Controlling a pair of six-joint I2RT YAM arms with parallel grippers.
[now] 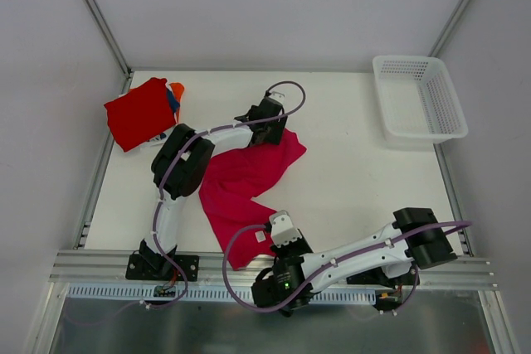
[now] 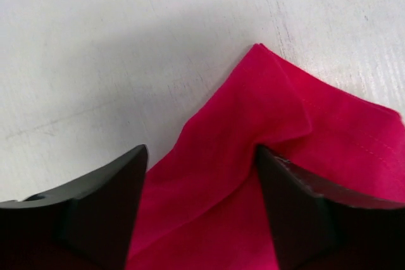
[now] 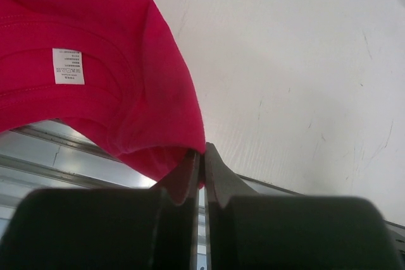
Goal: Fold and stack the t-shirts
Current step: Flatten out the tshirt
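Left claw (image 2: 201, 175), reaching to frame centre, is spread astride the magenta t-shirt (image 1: 241, 176). Right claw (image 3: 202, 156) pinches its lower edge.

A scuffed white surface (image 1: 357, 180) is carrying a magenta-pink t-shirt (image 1: 241, 176), which is lying rumpled across its middle and reaching toward the near edge. A folded red t-shirt (image 1: 139, 112) is sitting in the far left corner, with orange cloth (image 1: 177, 89) and blue cloth (image 1: 172, 104) peeking out at its right side. A white mesh basket (image 1: 423, 101) is standing in the far right corner, well apart from both.
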